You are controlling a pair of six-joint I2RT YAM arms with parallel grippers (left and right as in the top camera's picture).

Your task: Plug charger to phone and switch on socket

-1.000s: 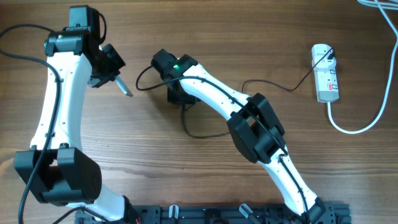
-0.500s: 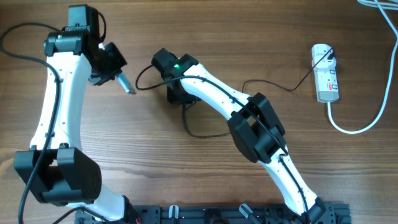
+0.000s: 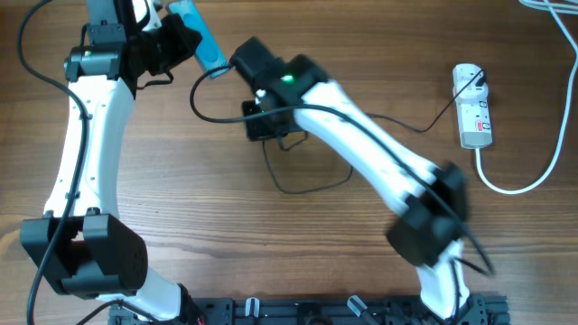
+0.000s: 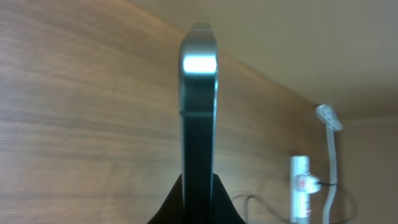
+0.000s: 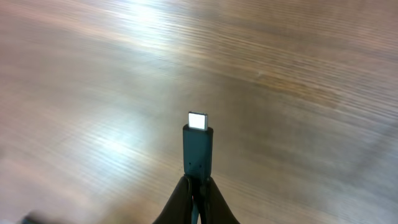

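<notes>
My left gripper (image 3: 173, 43) is at the far left of the table, shut on the phone (image 3: 200, 36), whose cyan face shows from overhead. The left wrist view has the phone (image 4: 199, 112) edge-on, standing up between the fingers (image 4: 227, 208). My right gripper (image 3: 264, 122) hovers just right of the phone, shut on the charger's small black connector tip (image 5: 199, 146), which points forward over bare wood. The thin black charger cable (image 3: 316, 185) loops under the right arm and runs to a plug in the white socket (image 3: 473, 106) at the right edge. That socket (image 4: 300, 190) is in the left wrist view too.
A thick white cord (image 3: 533, 181) curves from the socket toward the table's right edge and far corner. The left arm's black base wire (image 3: 27, 54) arcs at the far left. The arm bases stand on a black rail (image 3: 343, 311) at the near edge.
The left arm has raised the phone toward the far edge, and its cyan face now shows. The right arm has swung so its elbow sits further right, and its jaws have closed on the connector.
</notes>
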